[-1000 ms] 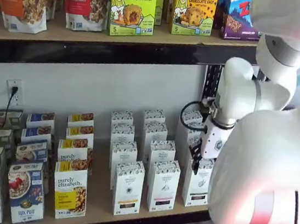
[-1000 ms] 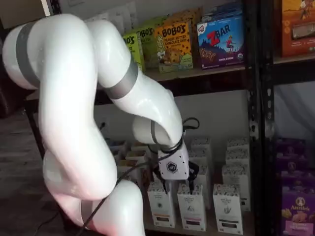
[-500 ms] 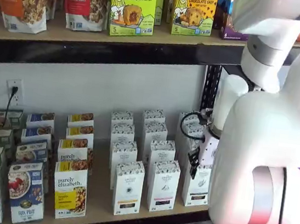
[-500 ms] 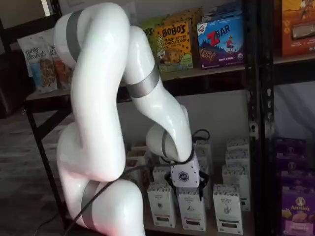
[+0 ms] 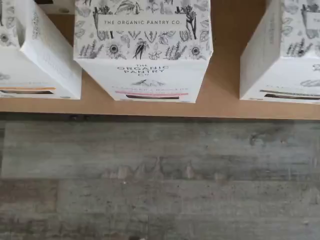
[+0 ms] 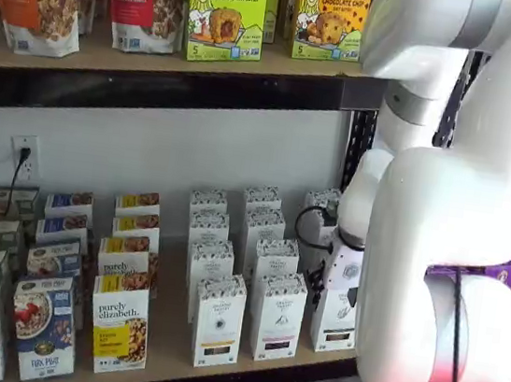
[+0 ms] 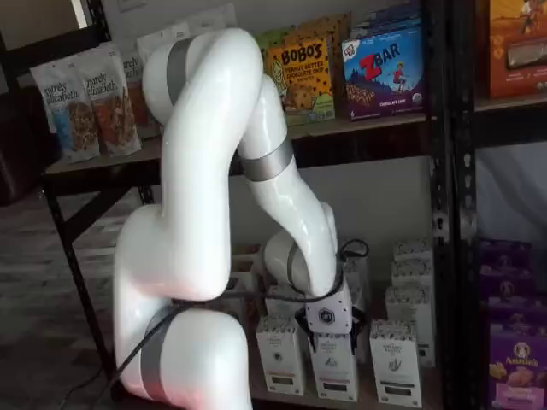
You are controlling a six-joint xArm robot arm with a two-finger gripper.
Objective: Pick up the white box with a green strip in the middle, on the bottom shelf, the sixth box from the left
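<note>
White box [image 5: 282, 60] stands upright at the front edge of the bottom shelf [image 5: 225, 107] in the wrist view, beside the centred pink-striped carton [image 5: 145, 60]. In a shelf view the gripper [image 6: 335, 291] overlaps its top, and I cannot tell the grip. In a shelf view the white box [image 7: 395, 363] looks one carton sideways from the gripper [image 7: 330, 335].

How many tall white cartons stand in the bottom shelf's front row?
3: yellow-strip white carton, pink-strip white carton beside it, and the white box at the row's end, partly behind the white robot arm. Others may be hidden.
</note>
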